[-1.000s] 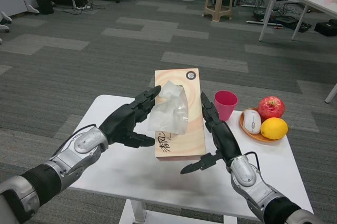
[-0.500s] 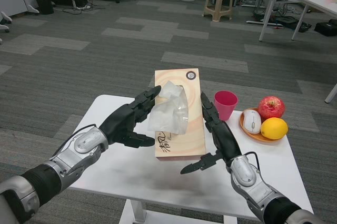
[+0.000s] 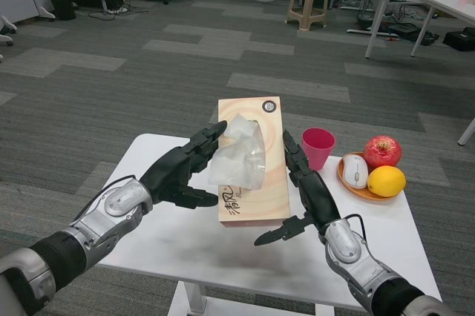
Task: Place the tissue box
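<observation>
Nothing has moved since the earlier pictures; both hands and the box sit just as they did. The tissue box [image 3: 252, 164] is long and flat, made of pale card with a wood-like look and dark writing near its close end. A soft, crinkly white tissue [image 3: 239, 154] puffs out of its top. The box is up between the two hands, over the middle of the white table [image 3: 148, 160]. The left hand [image 3: 178, 171] is black and shiny, with its fingers stretched along the box's left side, touching it. The right hand [image 3: 306, 193] has its fingers straight up along the box's right side and its thumb poking out under the close end. Together the two hands hold the box, one pressing on each side.

Just to the right of the box stands a pink cup [image 3: 318, 147]. Past it is a round orange plate [image 3: 361, 188] holding a red apple [image 3: 382, 150], a yellow lemon [image 3: 387, 180] and a white computer mouse [image 3: 355, 170]. The floor is grey carpet.
</observation>
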Motion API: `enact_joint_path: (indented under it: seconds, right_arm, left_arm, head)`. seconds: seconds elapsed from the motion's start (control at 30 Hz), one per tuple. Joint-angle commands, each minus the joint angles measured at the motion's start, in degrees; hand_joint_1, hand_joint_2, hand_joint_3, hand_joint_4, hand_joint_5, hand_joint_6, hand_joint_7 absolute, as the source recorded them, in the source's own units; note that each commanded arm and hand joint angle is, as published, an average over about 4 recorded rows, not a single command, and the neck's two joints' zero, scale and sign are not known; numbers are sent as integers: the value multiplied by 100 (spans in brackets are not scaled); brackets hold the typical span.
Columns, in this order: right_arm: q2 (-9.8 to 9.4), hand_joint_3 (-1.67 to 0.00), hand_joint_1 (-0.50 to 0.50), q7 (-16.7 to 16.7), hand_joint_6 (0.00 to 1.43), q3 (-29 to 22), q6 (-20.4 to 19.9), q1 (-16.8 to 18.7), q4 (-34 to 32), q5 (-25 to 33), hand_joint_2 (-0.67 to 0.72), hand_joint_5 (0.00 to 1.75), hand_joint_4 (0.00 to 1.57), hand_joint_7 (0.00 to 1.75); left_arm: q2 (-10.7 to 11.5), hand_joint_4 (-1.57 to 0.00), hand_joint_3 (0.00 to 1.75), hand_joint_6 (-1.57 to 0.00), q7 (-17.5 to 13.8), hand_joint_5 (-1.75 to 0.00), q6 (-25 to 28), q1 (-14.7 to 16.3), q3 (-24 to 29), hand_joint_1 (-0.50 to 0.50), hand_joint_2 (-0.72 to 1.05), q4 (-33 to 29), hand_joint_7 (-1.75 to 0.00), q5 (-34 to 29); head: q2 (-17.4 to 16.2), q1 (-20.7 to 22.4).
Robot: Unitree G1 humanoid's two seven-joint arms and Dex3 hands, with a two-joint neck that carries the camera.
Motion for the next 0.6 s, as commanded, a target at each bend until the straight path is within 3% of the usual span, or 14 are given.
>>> enact_joint_path:
  seconds: [0.03, 0.47, 0.6]
  right_arm:
    - [104, -16, -42, 134, 0, 110, -43, 38, -107, -55, -16, 2, 3, 0]
    - [115, -16, -42, 134, 0, 110, -43, 47, -104, -55, -16, 2, 3, 0]
    - [122, -16, -40, 134, 0, 127, -43, 47, -96, -55, -16, 0, 3, 0]
  left_arm:
    - [-117, 0, 2, 0, -48, 0, -66, -23, 12, 50, 96, -201, 0, -41]
    - [-117, 0, 0, 0, -48, 0, -66, -16, 6, 50, 96, -201, 0, -41]
    - [-117, 0, 7, 0, -52, 0, -59, -12, -1, 50, 96, -201, 0, -41]
  head:
    - [0, 0]
    - [-4, 16]
    - [-4, 16]
